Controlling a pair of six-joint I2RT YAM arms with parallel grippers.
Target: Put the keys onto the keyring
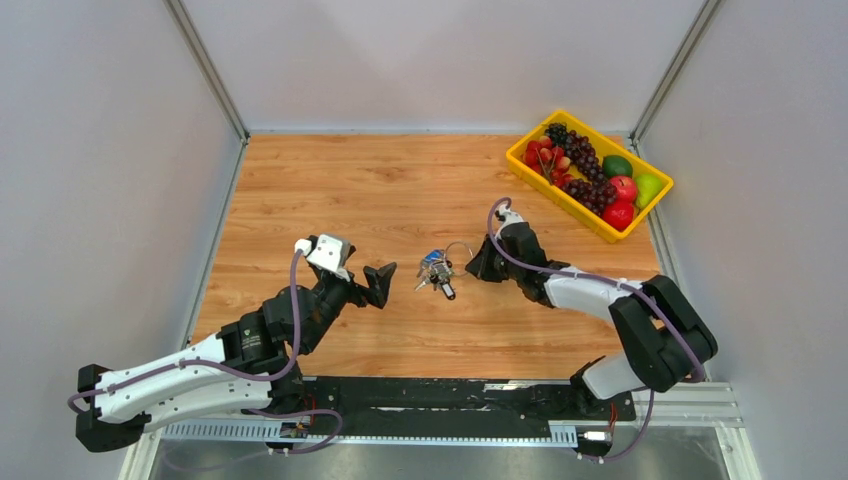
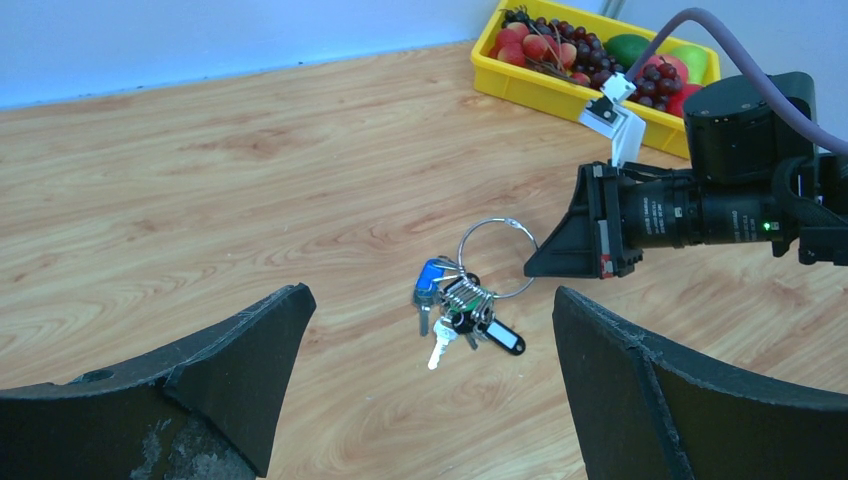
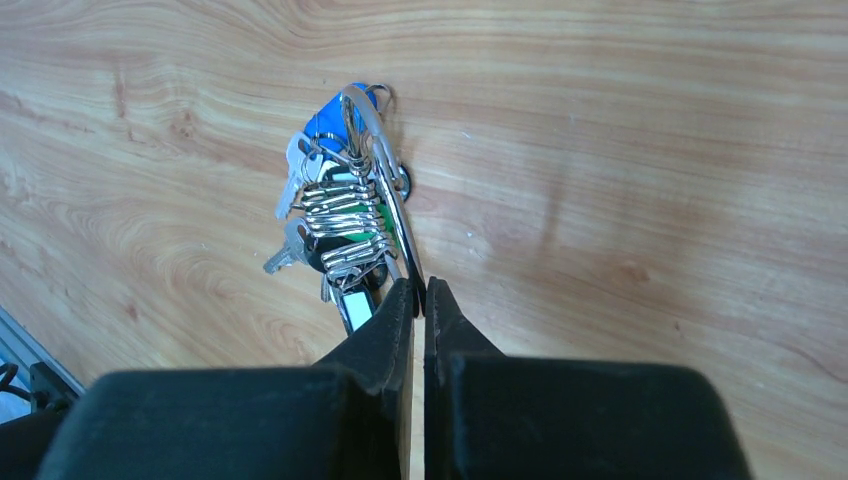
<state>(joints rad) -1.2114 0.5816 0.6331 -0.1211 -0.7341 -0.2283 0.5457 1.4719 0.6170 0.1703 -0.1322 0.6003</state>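
Near the middle of the pale, wavy-grained wooden table (image 1: 380, 190) lies a bunch of small silvery metal keys (image 3: 340, 215) with smooth plastic tags in blue, green and black, the black one carrying a white label. Their little split rings are stacked close together like a coil on the thin round silver wire keyring (image 2: 497, 219). In the overhead view this loop extends from the bunch toward 2 o'clock.

The right gripper (image 3: 420, 290), with matte black wedge-shaped fingers, comes in from 3 o'clock. Its jaws are pressed together on the wire of the keyring at the loop's near edge.

The left gripper (image 1: 383, 285) sits at 9 o'clock from the keys, apart from them. Its scuffed, broad black fingers are spread wide and hold nothing.

At 1 o'clock on the table, well apart from the keys, stands a glossy yellow rectangular plastic tray (image 1: 560, 200) holding dark grapes and red and green fruit.
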